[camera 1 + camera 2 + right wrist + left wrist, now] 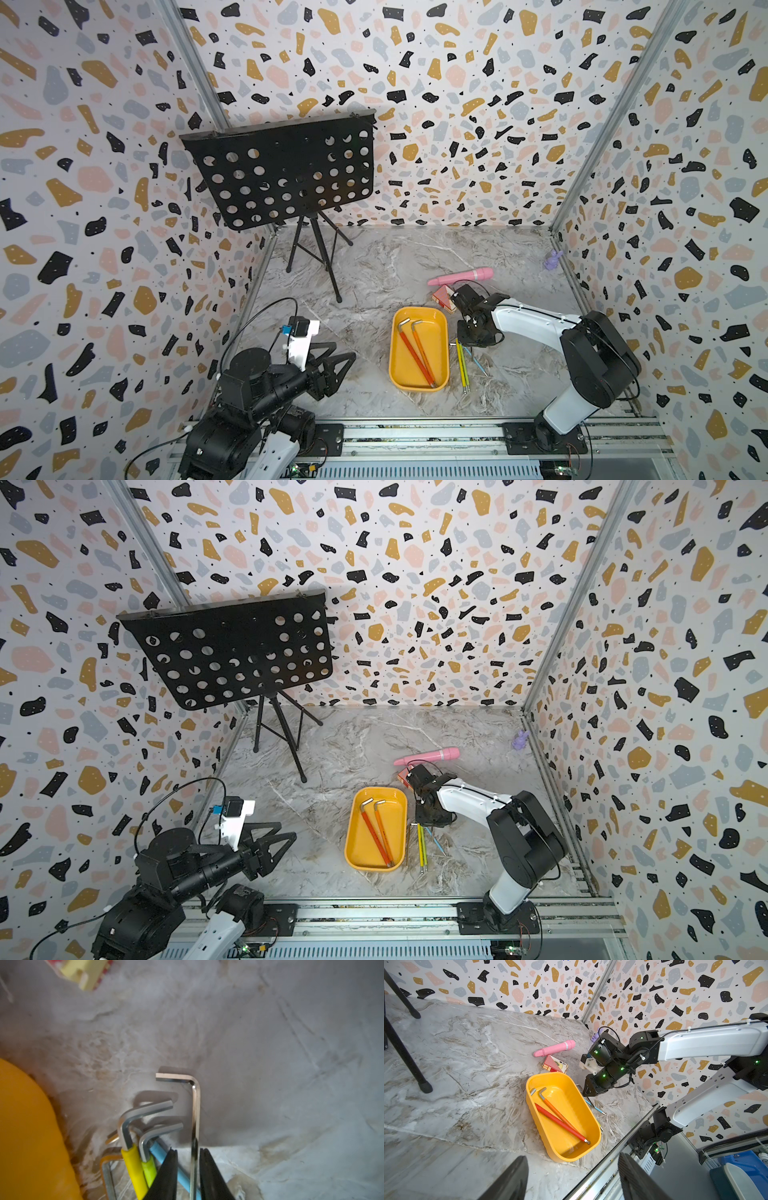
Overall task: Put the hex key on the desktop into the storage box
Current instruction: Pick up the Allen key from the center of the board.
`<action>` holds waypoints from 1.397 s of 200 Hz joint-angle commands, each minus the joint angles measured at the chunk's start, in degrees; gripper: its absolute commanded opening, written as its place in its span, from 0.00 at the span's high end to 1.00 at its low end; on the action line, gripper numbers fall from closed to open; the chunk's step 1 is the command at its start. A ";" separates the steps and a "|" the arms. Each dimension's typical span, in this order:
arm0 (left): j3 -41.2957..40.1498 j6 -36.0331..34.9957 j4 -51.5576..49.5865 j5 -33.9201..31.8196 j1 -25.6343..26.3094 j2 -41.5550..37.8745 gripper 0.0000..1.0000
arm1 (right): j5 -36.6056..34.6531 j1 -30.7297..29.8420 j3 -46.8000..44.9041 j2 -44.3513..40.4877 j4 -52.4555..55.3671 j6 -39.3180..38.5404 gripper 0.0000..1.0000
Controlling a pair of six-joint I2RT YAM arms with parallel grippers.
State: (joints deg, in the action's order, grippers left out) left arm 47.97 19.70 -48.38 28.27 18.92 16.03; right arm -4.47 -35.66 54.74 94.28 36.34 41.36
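Right wrist view: a bare steel hex key [195,1109] lies on the worktop [270,1053] with its long shaft running straight out between the right arm's jaws, in line with their reach. Its short bent leg is ahead of the tips and turned toward the storage box [25,1126]. The jaws stand narrowly apart astride the shaft: one black finger [209,1174] sits almost against it, the opposite one leaves a sliver of worktop showing, so nothing looks pinched yet. Just beside the jaws on the box side lie a yellow-sleeved key [134,1167], a green-sleeved key [149,1169] and a blue-sleeved key [158,1152], close enough for a closing finger to nudge. In a top view the storage box [392,357] lies just beside these jaws, two orange-sleeved keys [417,357] already in it. The left arm's jaws hang open, well apart from all this, so the right arm is the nearer; I judge the pickup turns on a squeeze straight across the shaft
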 commanded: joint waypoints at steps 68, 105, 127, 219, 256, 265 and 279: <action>-0.42 -0.72 2.67 1.06 -0.38 -0.04 0.28 | -0.06 0.57 -2.26 0.37 -0.85 1.85 0.80; -0.40 -0.72 2.59 1.07 -0.39 -0.04 0.28 | -0.58 0.68 -2.53 -0.46 -0.99 2.38 0.86; -0.39 -0.72 2.62 1.08 -0.38 -0.04 0.28 | -1.02 0.68 -2.45 -1.32 -0.77 2.68 0.87; -0.42 -0.68 2.69 1.22 -0.42 0.06 0.28 | -6.64 0.94 -0.23 -9.50 4.52 2.48 1.00; -0.41 -0.71 2.71 1.38 -0.63 0.14 0.28 | -5.56 -0.03 2.61 -13.87 5.49 -0.27 1.00; -0.37 -0.72 2.69 1.39 -0.78 0.14 0.28 | -5.68 -1.26 4.32 -14.19 6.54 -0.65 1.00; -0.41 -0.74 2.74 1.50 -0.82 0.14 0.28 | -5.75 -3.72 7.14 -14.17 7.79 -0.84 1.00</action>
State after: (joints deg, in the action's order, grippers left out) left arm 47.97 19.68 -48.36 28.56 18.52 16.03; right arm -9.52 -36.16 56.71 81.65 40.64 42.06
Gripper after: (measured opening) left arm 0.723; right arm 0.085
